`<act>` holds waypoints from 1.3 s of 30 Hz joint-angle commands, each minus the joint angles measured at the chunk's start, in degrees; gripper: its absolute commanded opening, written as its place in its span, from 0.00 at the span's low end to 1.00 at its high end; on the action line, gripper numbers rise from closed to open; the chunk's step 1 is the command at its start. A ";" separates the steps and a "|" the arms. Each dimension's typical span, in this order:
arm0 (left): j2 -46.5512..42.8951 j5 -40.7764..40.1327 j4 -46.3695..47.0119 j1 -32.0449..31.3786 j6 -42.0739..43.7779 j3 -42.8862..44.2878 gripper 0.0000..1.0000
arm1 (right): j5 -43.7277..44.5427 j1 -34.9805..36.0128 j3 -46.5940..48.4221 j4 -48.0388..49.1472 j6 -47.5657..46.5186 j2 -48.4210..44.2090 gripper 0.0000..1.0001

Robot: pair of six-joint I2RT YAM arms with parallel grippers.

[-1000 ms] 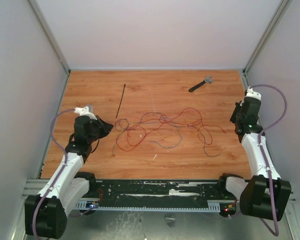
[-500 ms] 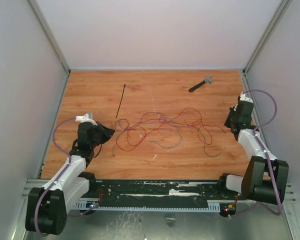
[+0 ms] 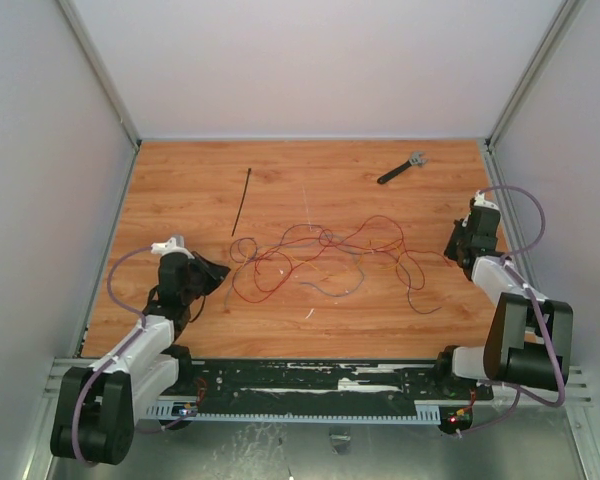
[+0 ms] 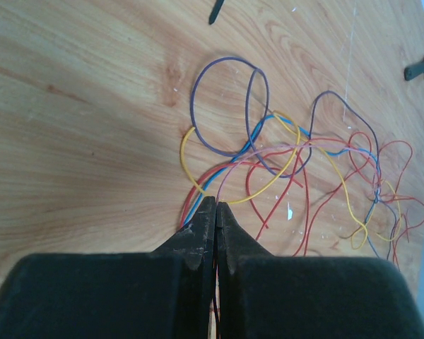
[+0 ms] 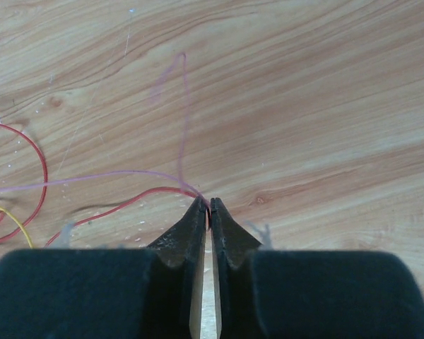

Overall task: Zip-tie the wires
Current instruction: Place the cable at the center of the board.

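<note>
The wires [image 3: 323, 238] (loose tangle) lie between left claw [image 3: 219, 270] and right claw [image 3: 449, 247]

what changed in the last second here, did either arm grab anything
Both arms folded lower toward the table. The left gripper sank at the left end of the wires; the right gripper came down and shifted left to their right end. Both pairs of jaws look shut at the strands; a grip cannot be confirmed. The wires, the zip tie and the black tool stayed put.
</note>
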 commanded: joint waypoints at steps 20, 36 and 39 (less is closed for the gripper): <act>2.76 -2.33 7.29 0.27 -0.67 -3.14 0.25 | -4.00 -0.50 4.66 -1.91 -0.62 -2.60 0.50; -11.23 -12.05 -4.51 0.40 -1.44 -1.11 0.84 | -7.36 -0.51 9.82 -3.45 0.59 -9.60 0.74; -13.37 -13.45 -6.72 0.36 1.88 3.78 0.87 | -11.13 -0.48 11.61 -3.52 1.59 -10.40 0.75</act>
